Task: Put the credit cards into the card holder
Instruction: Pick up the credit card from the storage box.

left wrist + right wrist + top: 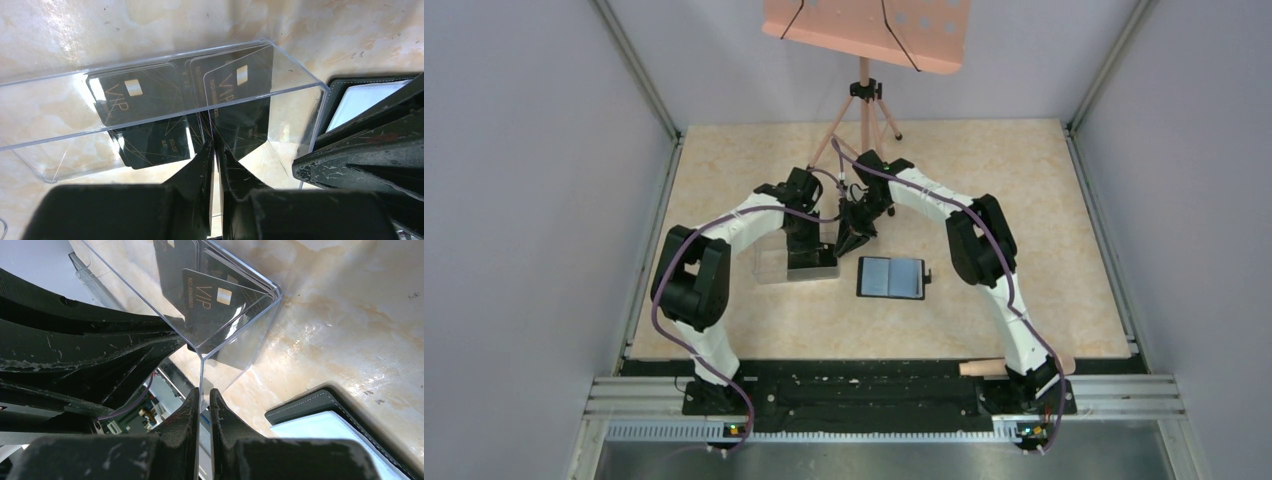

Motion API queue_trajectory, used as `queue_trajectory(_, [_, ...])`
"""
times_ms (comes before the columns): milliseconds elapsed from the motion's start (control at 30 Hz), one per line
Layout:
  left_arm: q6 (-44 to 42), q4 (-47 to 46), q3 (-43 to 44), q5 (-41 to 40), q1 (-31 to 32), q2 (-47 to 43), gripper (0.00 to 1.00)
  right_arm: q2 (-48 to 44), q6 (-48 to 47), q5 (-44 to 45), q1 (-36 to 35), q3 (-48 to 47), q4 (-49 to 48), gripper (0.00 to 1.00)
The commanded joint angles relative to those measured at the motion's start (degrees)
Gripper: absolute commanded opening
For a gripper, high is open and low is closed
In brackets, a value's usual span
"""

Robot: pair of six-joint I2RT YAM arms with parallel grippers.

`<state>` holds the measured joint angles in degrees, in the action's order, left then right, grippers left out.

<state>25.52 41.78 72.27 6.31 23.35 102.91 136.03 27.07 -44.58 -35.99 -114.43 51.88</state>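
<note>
- Top view: the open black leather-like bifold card holder (891, 277) lies flat on the beige table (1024, 200), with its bluish-grey pockets facing up. Its long axis runs left-right and its snap tab is on the right.
- Just to its left is a clear rectangular plastic box (774, 262). The left gripper (812, 252) and right gripper (852, 243) meet at the end of the box nearer the holder. The cards cannot be made out from here.
- Left wrist view: the thin black rectangular credit cards (135, 95), marked "VIP", are inside the clear plastic box (50, 150). They overlap in a loose fan with printed faces towards the camera and long axes roughly across the box's long side. Whether they lie flat or lean cannot be told.
- The left gripper (216, 147) has its fingers almost together, apparently at the edge of a card inside the box.
- Right wrist view: the right gripper (202, 392) has its fingers pressed onto a vertical edge of the box wall (240, 335). The cards (210, 295) are stacked against the far corner. The card holder (300, 407) is near, at lower right.
- Handling judgement: the cards are light, stiff, slick and very thin.
- Against a flat surface they offer little to grip, so a raised short edge is the best hold.
- Each card should go into a pocket slot edge-first.
</note>
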Motion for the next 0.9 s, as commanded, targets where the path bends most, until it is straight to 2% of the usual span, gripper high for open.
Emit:
queue_trajectory(0, [1.4,-4.2,2.0,5.7,0.8,-1.7,0.13,0.8,-0.2,-1.0,-1.5,-0.7,-1.5,0.00])
queue_trajectory(200, [3.2,-7.6,0.8,8.8,0.8,-2.8,0.14,0.8,-0.3,-0.9,-1.5,-0.4,-1.5,0.00])
queue_trajectory(600, [3.6,-10.3,-1.5,9.6,1.0,-4.0,0.18,0.6,-0.6,-0.8,-1.6,0.0,-1.5,0.00])
queue_trajectory(867, [3.5,-6.3,0.2,7.4,0.9,-0.2,0.17,0.5,-0.6,-0.8,-1.6,0.0,-1.5,0.00])
